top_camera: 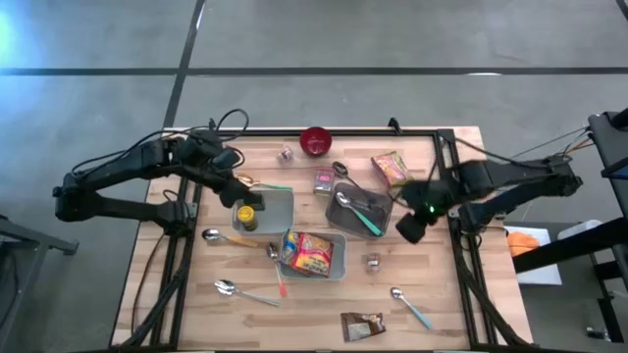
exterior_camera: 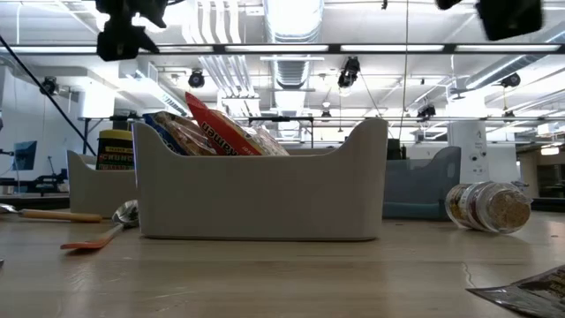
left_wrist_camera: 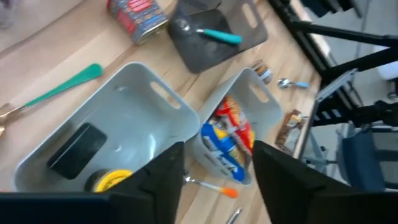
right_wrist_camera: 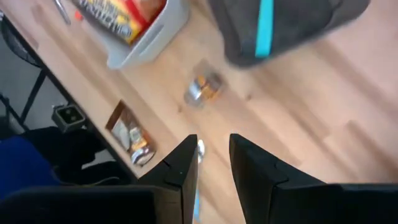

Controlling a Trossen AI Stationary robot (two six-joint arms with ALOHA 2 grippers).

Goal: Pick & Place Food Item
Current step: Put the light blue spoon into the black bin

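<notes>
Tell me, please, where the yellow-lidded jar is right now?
In the high view, the yellow-lidded jar sits inside the light grey bin left of centre, directly beneath the left gripper.

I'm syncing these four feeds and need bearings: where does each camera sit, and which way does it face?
High: overhead, straight down; both arms, left gripper.
Low: table height, level across; light bin, arm parts at top.
Left wrist: on left arm, down into light bins; own fingers.
Right wrist: on right arm, over table; own fingers.
Shared: snack-filled bin, in all four.
</notes>
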